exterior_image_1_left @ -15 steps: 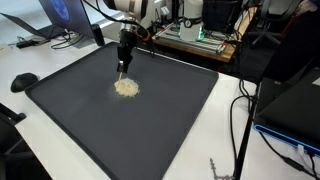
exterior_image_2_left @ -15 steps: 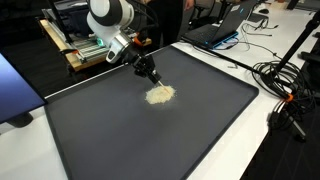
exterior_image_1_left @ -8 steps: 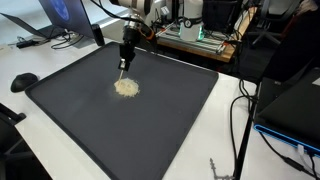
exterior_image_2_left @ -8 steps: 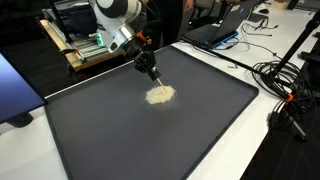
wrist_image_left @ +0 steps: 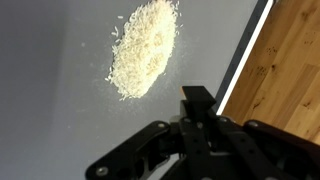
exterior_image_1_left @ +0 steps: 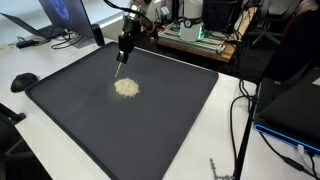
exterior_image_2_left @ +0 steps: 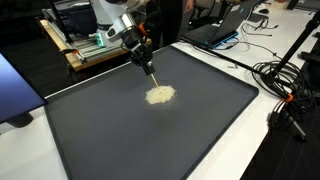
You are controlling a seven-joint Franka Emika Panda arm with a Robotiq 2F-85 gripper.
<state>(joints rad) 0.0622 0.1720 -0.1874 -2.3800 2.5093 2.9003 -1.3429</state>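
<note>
Tool: a thin pale wood-coloured tool point(exterior_image_1_left: 121, 66) is sticking out of the hand and pointing down at the mat.
Tool position: it is hanging near the pile, on the side toward the mat's far edge, apart from the grains; whether its tip is touching the mat cannot be told.
Hand: the hand point(exterior_image_2_left: 145, 62) is gripping the tool, its fingers closed on it with a small gap between them.
Pile: a small heap of pale grains point(exterior_image_2_left: 159, 95) is lying on the mat, toward its far half, with a few loose grains scattering round its rim point(wrist_image_left: 145, 50).
Mat: a dark grey mat point(exterior_image_1_left: 170, 110) is covering most of the bench.
Bench: the white bench point(exterior_image_2_left: 262, 150) is carrying the mat, with black cables point(exterior_image_2_left: 285, 85) trailing along one side.
</note>
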